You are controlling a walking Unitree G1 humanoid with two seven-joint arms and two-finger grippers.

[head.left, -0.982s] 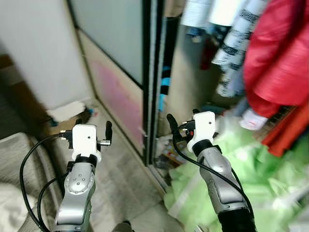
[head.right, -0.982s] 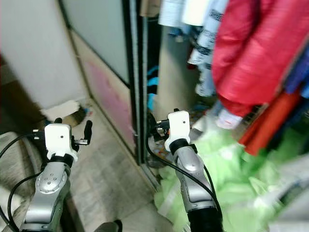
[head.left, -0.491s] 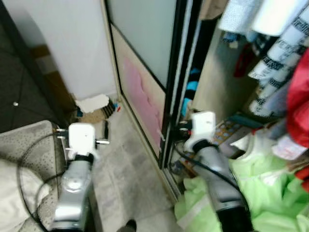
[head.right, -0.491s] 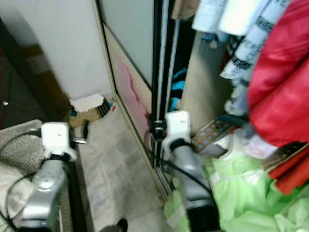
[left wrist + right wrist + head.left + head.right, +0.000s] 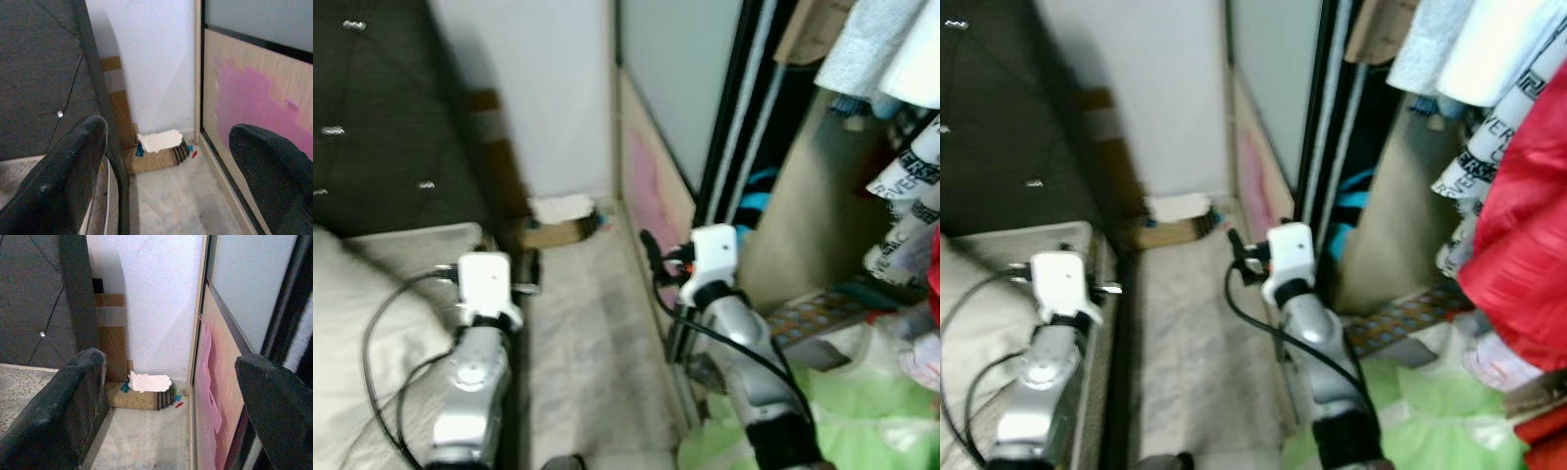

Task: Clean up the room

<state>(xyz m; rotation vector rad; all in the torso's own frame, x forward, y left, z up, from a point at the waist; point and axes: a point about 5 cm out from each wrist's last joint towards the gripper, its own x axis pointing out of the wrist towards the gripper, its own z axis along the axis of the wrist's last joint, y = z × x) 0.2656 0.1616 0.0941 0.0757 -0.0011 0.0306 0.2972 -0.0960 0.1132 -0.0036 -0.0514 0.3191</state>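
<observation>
Clutter in the corner: a flat brown cardboard piece [image 5: 139,399] with a torn white paper scrap [image 5: 149,382] on top is lying at the foot of the white wall [image 5: 151,63], mid-frame in both wrist views; small blue and red bits are sitting beside it.
Left gripper [image 5: 166,171]: hanging in the lower left of the head views, above the edge of the pale grey bed [image 5: 382,294]; its two black fingers [image 5: 63,171] are standing wide apart and gripping nothing.
Right gripper [image 5: 171,401]: reaching forward at the centre of the head views, just beside the black frame of the sliding wardrobe door [image 5: 724,166]; fingers are spread, nothing between them.
Floor: a narrow strip of pale tiled floor [image 5: 587,333] is running between bed and wardrobe.
Wardrobe, right side: a red jacket [image 5: 1528,225] and white patterned clothes [image 5: 1474,147] are hanging; light green fabric [image 5: 862,421] is lying heaped in the lower right.
Headboard: dark tufted headboard [image 5: 382,108] is filling the upper left.
</observation>
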